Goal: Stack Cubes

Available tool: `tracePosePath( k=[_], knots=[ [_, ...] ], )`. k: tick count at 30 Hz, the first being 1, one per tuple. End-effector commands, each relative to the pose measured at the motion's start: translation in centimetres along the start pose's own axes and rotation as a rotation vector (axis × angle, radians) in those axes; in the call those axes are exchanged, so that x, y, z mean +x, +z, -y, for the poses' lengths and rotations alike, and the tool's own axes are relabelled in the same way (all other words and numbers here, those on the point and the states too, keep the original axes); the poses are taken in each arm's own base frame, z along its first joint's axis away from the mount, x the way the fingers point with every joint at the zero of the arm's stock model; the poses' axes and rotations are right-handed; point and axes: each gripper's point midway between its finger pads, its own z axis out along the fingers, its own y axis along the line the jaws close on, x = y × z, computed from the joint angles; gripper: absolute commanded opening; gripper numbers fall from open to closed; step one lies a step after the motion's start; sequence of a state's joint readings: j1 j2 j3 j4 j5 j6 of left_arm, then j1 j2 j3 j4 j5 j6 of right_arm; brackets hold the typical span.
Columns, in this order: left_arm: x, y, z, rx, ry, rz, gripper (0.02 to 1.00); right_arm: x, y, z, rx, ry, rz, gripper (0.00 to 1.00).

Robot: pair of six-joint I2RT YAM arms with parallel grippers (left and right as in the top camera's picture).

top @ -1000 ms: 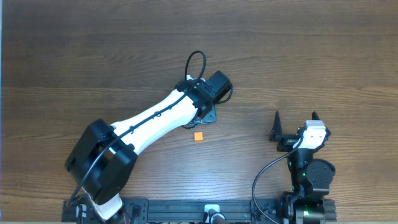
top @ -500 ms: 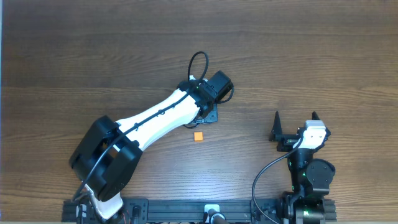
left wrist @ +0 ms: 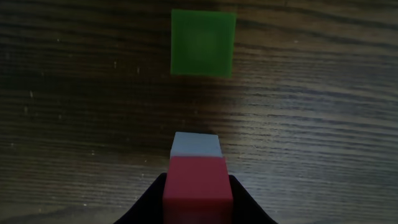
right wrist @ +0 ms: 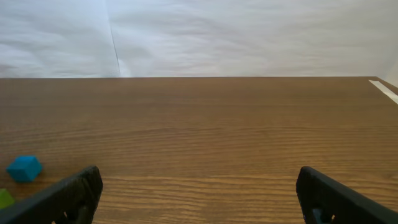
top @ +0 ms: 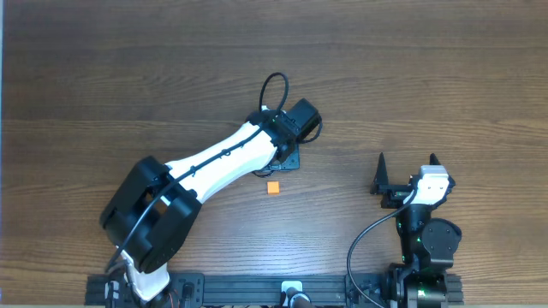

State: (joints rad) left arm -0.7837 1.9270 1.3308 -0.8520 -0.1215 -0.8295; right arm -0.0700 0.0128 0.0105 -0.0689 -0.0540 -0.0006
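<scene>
orange cube (top: 273, 188) lies on the wooden table (top: 128, 68) just beside the left arm's wrist in the top view. the right gripper (top: 407, 161) sits well apart with its fingers spread.

in the left wrist view, the left gripper (left wrist: 198, 194) is clamped on a red cube (left wrist: 198, 180). a white cube (left wrist: 196, 144) shows just past it and a green cube (left wrist: 203, 42) lies straight ahead, so i judge the left arm nearer.

in the right wrist view, a blue cube (right wrist: 24, 168) rests well away from the parted fingers.

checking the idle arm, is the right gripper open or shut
Open. The right gripper shows both fingers wide apart, nothing between them.
</scene>
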Motion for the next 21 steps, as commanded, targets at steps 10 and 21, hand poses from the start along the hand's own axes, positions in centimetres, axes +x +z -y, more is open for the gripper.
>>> tracePosePath(
  k=[10,21],
  knots=[
    [0.01,0.90,-0.07,-0.014,0.011,-0.019,0.224,0.18,0.00,-0.09,-0.003,-0.001,-0.002,0.993],
    [-0.01,0.88,-0.06,-0.013,0.007,-0.017,0.737,0.18,0.00,-0.09,-0.003,-0.001,-0.002,0.993]
  ],
)
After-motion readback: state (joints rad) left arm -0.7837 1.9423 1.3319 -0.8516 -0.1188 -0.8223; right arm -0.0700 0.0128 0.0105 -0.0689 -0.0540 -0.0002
